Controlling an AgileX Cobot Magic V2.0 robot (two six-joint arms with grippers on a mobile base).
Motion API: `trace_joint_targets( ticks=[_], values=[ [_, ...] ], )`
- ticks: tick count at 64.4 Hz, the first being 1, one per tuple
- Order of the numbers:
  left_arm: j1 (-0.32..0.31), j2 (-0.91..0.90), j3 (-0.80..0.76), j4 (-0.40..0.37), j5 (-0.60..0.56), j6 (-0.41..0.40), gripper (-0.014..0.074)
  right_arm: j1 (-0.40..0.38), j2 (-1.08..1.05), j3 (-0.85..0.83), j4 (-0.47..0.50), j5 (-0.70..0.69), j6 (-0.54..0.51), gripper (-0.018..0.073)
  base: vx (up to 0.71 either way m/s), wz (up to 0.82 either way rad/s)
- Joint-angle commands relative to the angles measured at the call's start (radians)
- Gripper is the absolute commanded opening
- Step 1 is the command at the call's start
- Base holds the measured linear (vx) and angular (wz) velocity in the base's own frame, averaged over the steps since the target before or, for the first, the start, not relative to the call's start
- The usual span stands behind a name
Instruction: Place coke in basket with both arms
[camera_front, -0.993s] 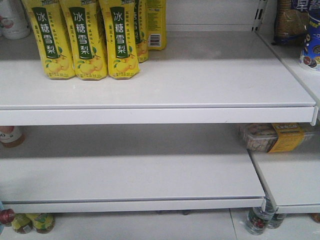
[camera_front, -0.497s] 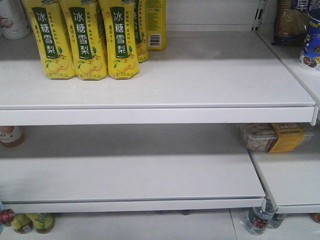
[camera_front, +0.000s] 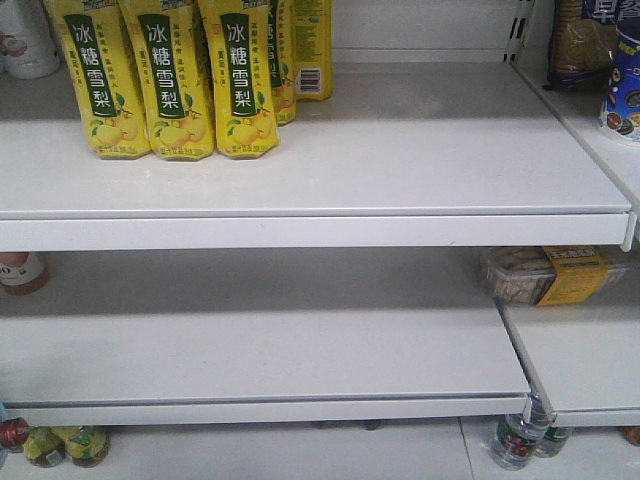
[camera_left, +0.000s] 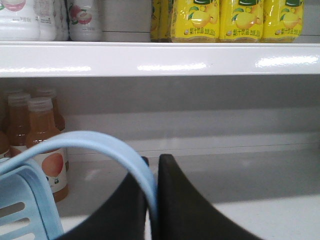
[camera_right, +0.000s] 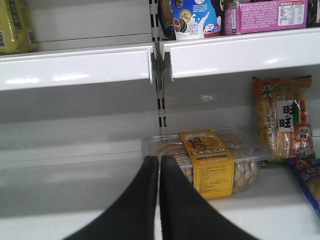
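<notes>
- At far left, only the left wrist view shows the basket (camera_left: 25, 210), its pale-blue handle (camera_left: 100, 150) pinched in the closed left end effector (camera_left: 152, 200), amber juice bottles (camera_left: 42, 145) behind.
- Front view: yellow pear-drink bottles (camera_front: 165, 80) on white shelves (camera_front: 330, 190); no arms visible.
- Right wrist view: right end effector (camera_right: 159, 200) closed, empty, before a boxed snack (camera_right: 210, 160).
- No view shows the coke.

At the left of the upper white metal shelf (camera_front: 400, 150): yellow plastic pear-drink bottles (camera_front: 165, 80) in a row. One level down, at the right: clear plastic snack box with a yellow label (camera_front: 550, 275), just behind the right gripper (camera_right: 159, 162). Left of the left gripper (camera_left: 154, 165): light blue slotted plastic basket (camera_left: 25, 205), its band handle (camera_left: 100, 145) pinched between the fingers. Behind the basket: amber juice bottles (camera_left: 42, 135).
</notes>
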Motion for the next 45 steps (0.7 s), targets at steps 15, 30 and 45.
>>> trace_joint_targets(
  ticks=[15, 30, 45],
  values=[
    [0.001, -0.021, 0.001, 0.036, -0.159, 0.047, -0.0006, -0.007, -0.018, 0.011, -0.01, -0.067, -0.009, -0.0004, 0.0, 0.0],
    [0.001, -0.021, 0.001, 0.036, -0.159, 0.047, -0.0006, -0.007, -0.018, 0.011, -0.01, -0.067, -0.009, -0.0004, 0.0, 0.0],
    [0.001, -0.021, 0.001, 0.036, -0.159, 0.047, -0.0006, -0.007, -0.018, 0.011, -0.01, -0.067, -0.009, -0.0004, 0.0, 0.0]
  ],
)
